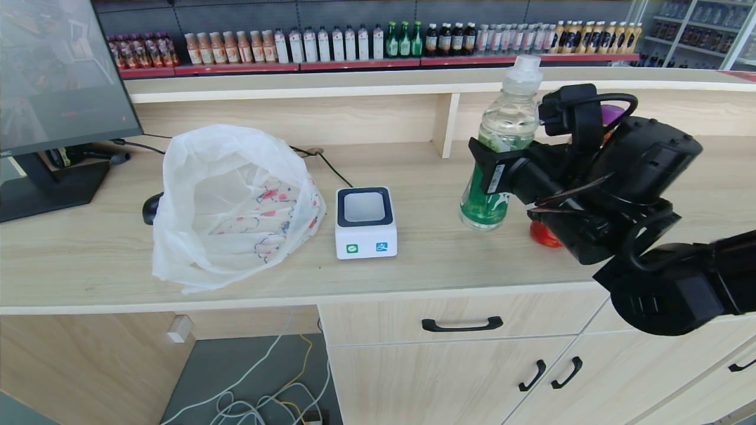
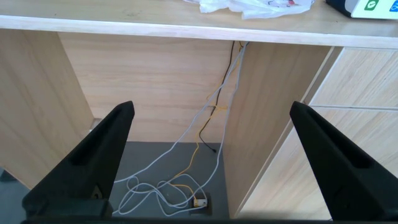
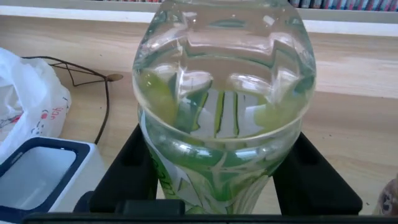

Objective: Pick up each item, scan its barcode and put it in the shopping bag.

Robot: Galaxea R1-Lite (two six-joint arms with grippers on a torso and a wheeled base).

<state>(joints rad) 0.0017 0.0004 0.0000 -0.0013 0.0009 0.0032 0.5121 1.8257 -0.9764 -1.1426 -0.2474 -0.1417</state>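
At the far left of the wooden counter (image 1: pixel 413 260) a dark monitor (image 1: pixel 59 77) is seen on its stand, and a black mouse (image 1: pixel 150 208) is partly hidden behind the shopping bag (image 1: pixel 230 200). The bag, thin and white with a red print, is slumped on the counter with its mouth open. The left gripper (image 2: pixel 211 109) is held higher than the counter's edge, its fingers spread wide with nothing between them, before an open bay where loose cables (image 2: pixel 180 180) are strewn on the floor. Near the bag's right side, but apart from it, a small white scanner (image 1: pixel 365 222) is set with its dark-framed window facing up. Well apart from it, farther right, a clear bottle (image 1: pixel 508 118) with a green label and a white cap is held upright, pinched about its middle by the right gripper (image 1: pixel 502 168). Whether its base touches the counter cannot be told. Just beside the bottle, a red item (image 1: pixel 542 235) is half covered by the arm
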